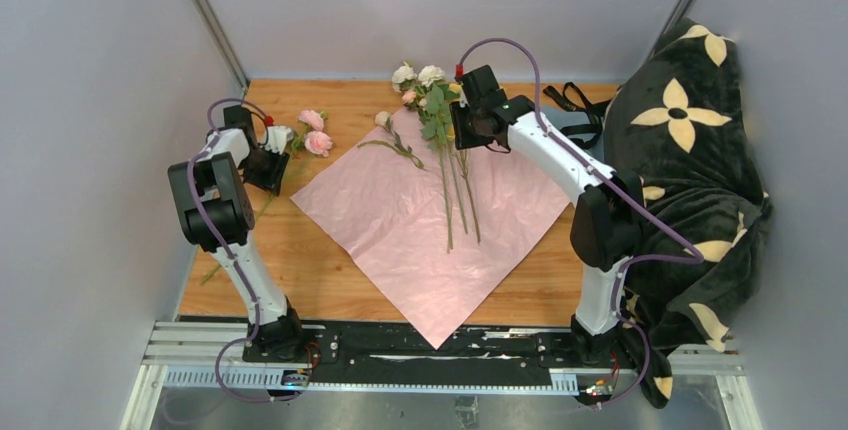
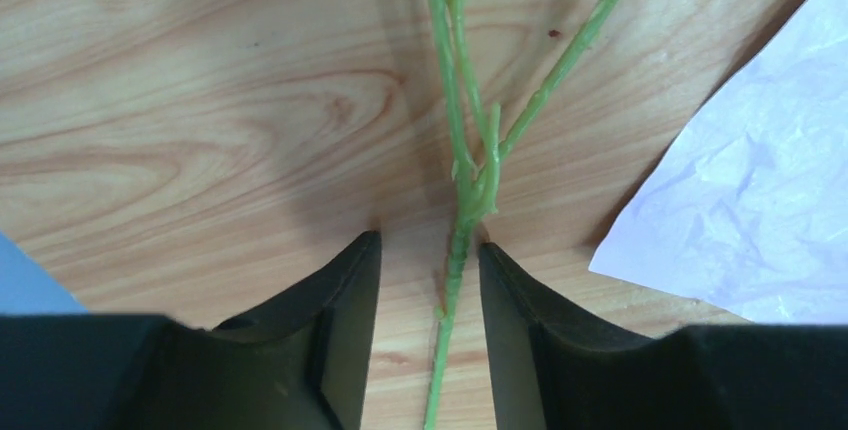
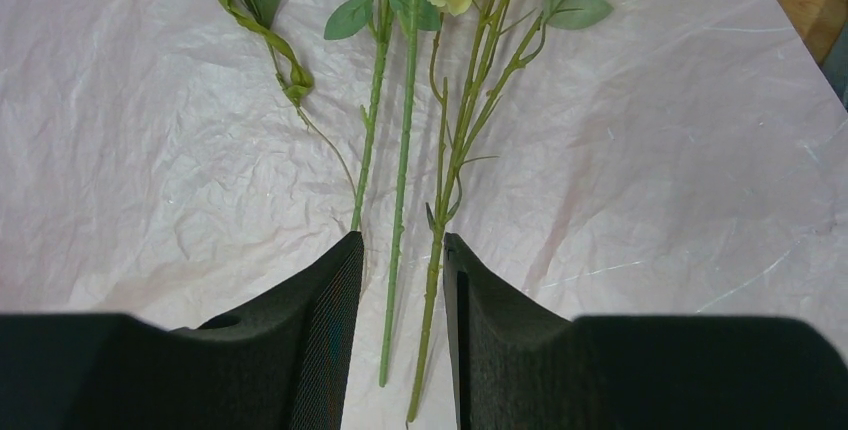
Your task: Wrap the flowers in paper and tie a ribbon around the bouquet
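My R gripper hangs well above the back part of the paper. Its two black fingers stand apart & pinch nothing. Two thin green stems show thru the gap btwn them. One shows right by the R-side finger; can't tell if it touches.

Those stems belong to the flowers, a small bunch lying flat on the paper. It has round fluffy heads, white, pink & yellow, at the far end, & long skinny stems pointing back at me. The leaves are flat, smooth & oval. One more stem w/ a small bud lies a bit to the L of the bunch. It's bent & floppy, also on the paper.

The paper is a big thin square turned like a diamond, pale pink side up, full of tiny crinkles.

My L gripper is off the paper, low over the bare wood of the desk, near the paper's L corner. The wood is smooth w/ wavy grain lines. These fingers are apart too. One knobby green stalk lies in the gap w/ room on both sides, so nothing is squeezed. It splits into branches just past my fingertips. Two pink blooms lie on the wood just beside this gripper.

The ribbon is black, thin & floppy. It lies in loose loops at the far R of the desk, apart from the flowers, next to a dark fuzzy blanket w/ cream flower shapes.
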